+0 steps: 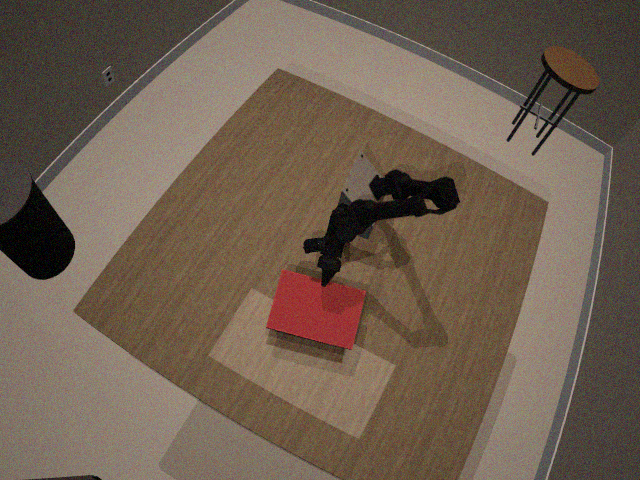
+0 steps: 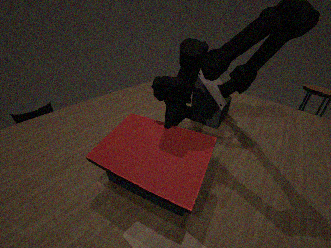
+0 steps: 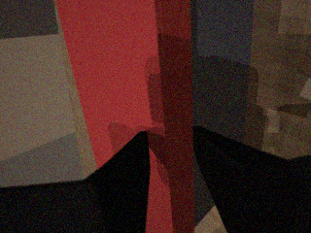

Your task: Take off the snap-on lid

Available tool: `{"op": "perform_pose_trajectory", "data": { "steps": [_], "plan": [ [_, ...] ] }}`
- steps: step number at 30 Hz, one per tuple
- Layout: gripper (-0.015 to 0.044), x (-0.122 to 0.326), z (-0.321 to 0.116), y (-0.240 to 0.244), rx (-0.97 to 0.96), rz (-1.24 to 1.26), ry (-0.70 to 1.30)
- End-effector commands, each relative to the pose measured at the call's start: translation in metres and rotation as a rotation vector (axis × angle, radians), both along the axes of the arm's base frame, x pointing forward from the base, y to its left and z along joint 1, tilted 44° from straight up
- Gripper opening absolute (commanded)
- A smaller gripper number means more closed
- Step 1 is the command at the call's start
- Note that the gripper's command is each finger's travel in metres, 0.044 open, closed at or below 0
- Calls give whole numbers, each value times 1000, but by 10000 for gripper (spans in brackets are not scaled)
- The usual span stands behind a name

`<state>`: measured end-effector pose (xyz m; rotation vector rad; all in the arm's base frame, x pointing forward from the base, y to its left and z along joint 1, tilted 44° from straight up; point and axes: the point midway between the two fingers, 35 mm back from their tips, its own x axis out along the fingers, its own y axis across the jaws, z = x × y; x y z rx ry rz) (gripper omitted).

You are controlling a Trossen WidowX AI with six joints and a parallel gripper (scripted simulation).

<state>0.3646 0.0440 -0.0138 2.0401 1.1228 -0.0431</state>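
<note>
The gripper (image 1: 324, 281) (image 2: 168, 126) (image 3: 169, 136) is closed on the near-arm edge of the red lid (image 1: 315, 308) (image 2: 152, 157) (image 3: 114, 63), one finger over its top. The lid covers the dark blue storage box (image 2: 144, 192) (image 3: 223, 44), hiding whatever is inside. Both are on the wooden table (image 1: 206, 232) (image 2: 53, 144), the box's far side over a pale patch. The arm's base (image 1: 357, 178) (image 2: 207, 106) stands near, behind the gripper. Beyond the table are a round stool (image 1: 570, 69) (image 2: 318, 90) and a black bin (image 1: 38, 242).
</note>
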Motion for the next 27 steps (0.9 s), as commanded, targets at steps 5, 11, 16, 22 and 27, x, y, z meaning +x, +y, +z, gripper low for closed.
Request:
{"op": "perform_pose_trajectory", "data": {
  "steps": [5,11,16,22,27],
  "plan": [
    [0,6,13,-9,-3,-5,-19],
    [0,9,19,-14,-3,-5,-19],
    [0,12,24,-18,-3,-5,-19],
    [0,16,30,-22,-4,-5,-19],
    [0,20,35,-26,-4,-5,-20]
  ]
}}
